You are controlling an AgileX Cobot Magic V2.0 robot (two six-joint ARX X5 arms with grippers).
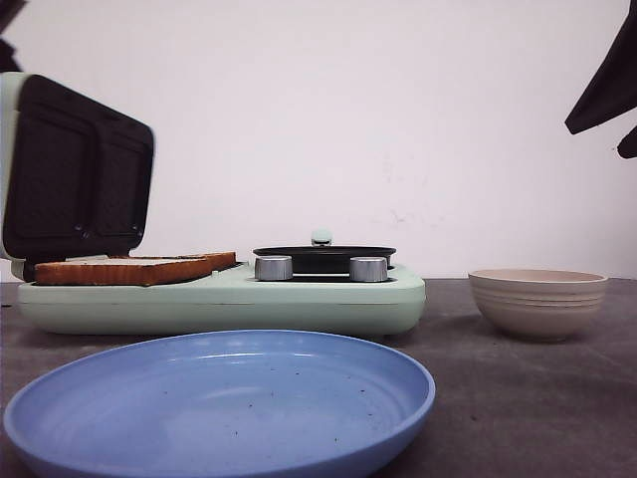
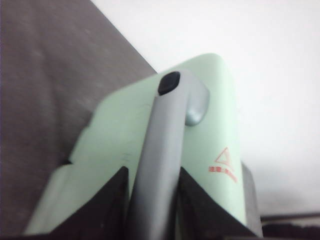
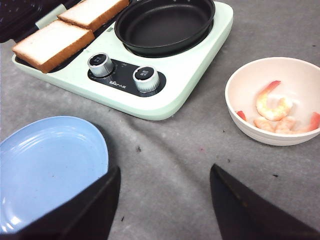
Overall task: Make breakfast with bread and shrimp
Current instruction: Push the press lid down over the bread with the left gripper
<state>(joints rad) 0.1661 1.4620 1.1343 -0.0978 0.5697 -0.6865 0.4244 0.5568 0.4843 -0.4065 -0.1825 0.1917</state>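
Mint cooker (image 1: 229, 299) sits on a grey cloth (image 3: 170, 165), lid (image 1: 75, 169) up at the left end, dark ribbed plate facing forward. Two bread slices (image 3: 52, 44) (image 3: 92, 11) lie flat on the open press bed, side by side, touching or nearly so, crust edges out. In the front view they read as one low brown slab (image 1: 134, 269), long axis running left-right along the cooker. One black pan (image 3: 165, 25) sits in the cooker's right half, two silver knobs (image 3: 100, 64) (image 3: 146, 79) in front of it.

One beige bowl (image 3: 235, 107) stands right of the cooker, apart from it, with open cloth between. Shrimp (image 3: 272, 106) are in the bowl: about three, curled, tails pointing different ways; exact count is hard to tell. One blue plate (image 1: 219, 398) lies nearest the camera, in front of the cooker, apart from it. A bare strip of cloth runs between plate, cooker and bowl; the right front area is open.

Left gripper (image 2: 152, 200): its dark fingers (image 2: 107, 200) sit on either side of the grey lid handle (image 2: 160, 145), pinching it, at the lid's outer face. Right gripper (image 3: 165, 200) hangs over the cloth between plate and bowl, jaws spread wide, holding nothing. In the front view only dark bits of arm show at the top corners.
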